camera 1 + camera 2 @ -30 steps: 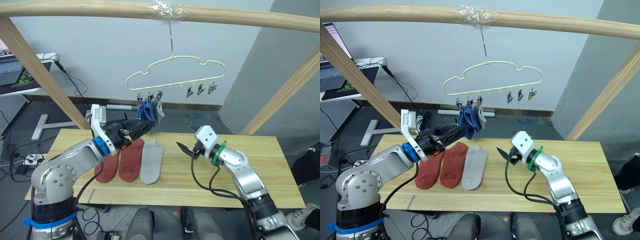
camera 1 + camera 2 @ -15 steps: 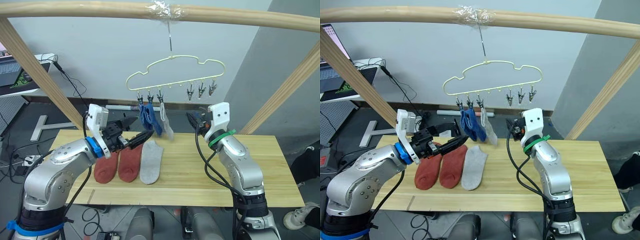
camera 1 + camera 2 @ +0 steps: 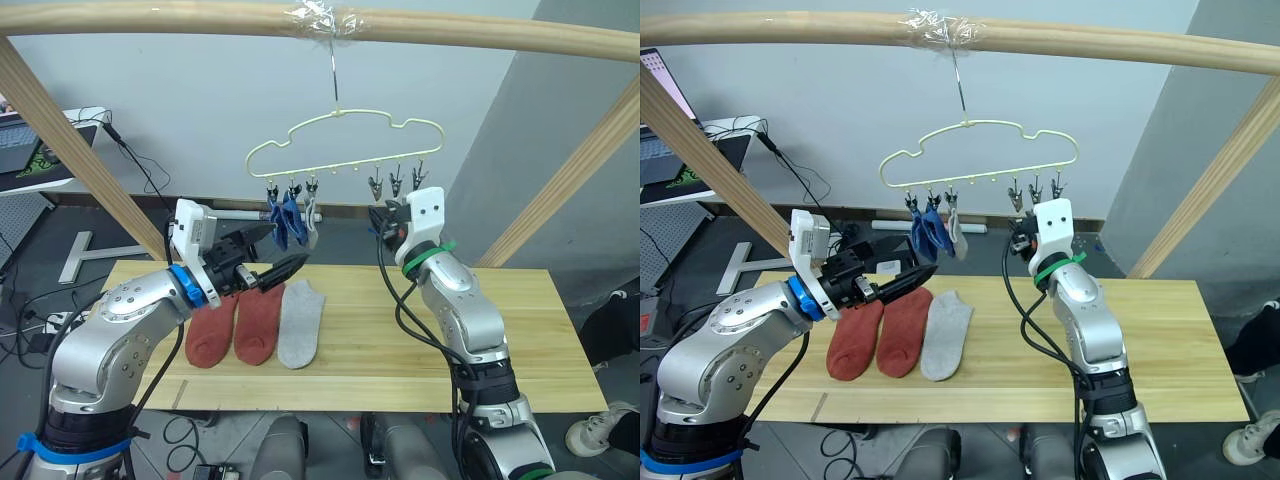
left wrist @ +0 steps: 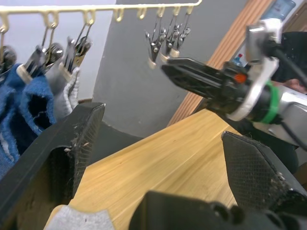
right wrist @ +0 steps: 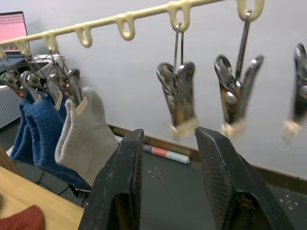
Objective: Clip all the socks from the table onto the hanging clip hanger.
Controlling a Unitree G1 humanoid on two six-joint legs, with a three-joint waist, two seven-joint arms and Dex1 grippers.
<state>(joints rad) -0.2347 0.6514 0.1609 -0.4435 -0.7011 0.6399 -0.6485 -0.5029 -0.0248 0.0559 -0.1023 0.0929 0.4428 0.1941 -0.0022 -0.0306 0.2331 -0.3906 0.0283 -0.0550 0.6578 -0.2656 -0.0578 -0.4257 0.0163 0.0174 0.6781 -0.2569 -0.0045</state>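
Right end effector (image 5: 165,191) open, under empty clips (image 5: 178,96)

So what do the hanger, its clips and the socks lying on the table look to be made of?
The thin pale yellow-green hanger looks like coated wire: smooth, matte, evenly coloured. Its small grey clips seem bare metal, shiny with reflections. The two rust-red socks and the light grey sock look like soft knit, matte and limp on the light wood plank table.

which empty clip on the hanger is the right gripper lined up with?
The empty clip nearest the clipped grey sock, first of the three free ones. It hangs just above the gap between the open fingers of the right gripper; the other two hang further from the socks.
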